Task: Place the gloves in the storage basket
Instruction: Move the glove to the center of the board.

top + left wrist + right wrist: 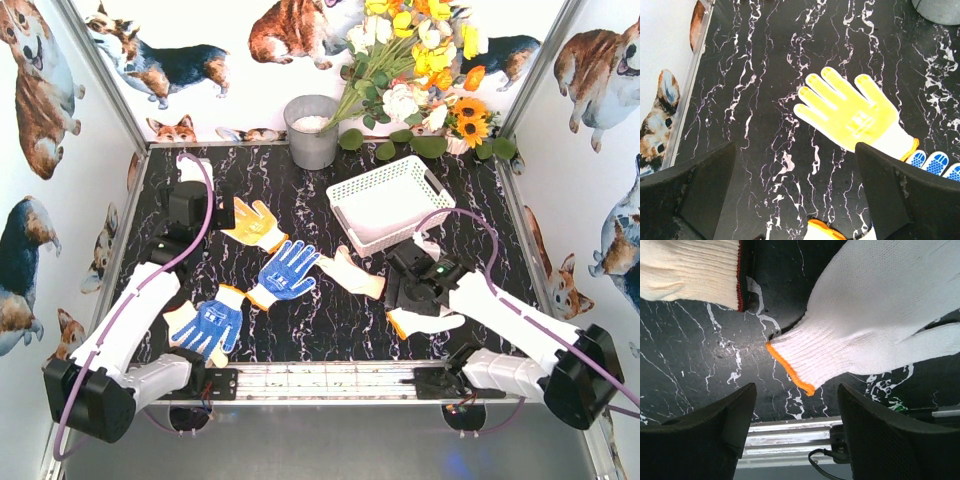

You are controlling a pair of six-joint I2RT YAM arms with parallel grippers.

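Note:
Several gloves lie on the black marbled table: a yellow glove (255,225) (850,112), two blue dotted gloves (285,272) (208,325), a cream glove (350,272) (690,270) and a white glove (425,322) (875,315). The white storage basket (390,200) stands at the back right, with nothing visible in it. My left gripper (205,215) (795,165) is open over bare table, just short of the yellow glove. My right gripper (408,300) (794,400) is open, its jaws either side of the white glove's orange cuff corner without clamping it.
A grey metal bucket (312,130) and a flower bunch (425,60) stand at the back wall. A metal rail (330,380) (790,432) runs along the table's near edge, close below the right gripper. Corgi-print walls enclose three sides.

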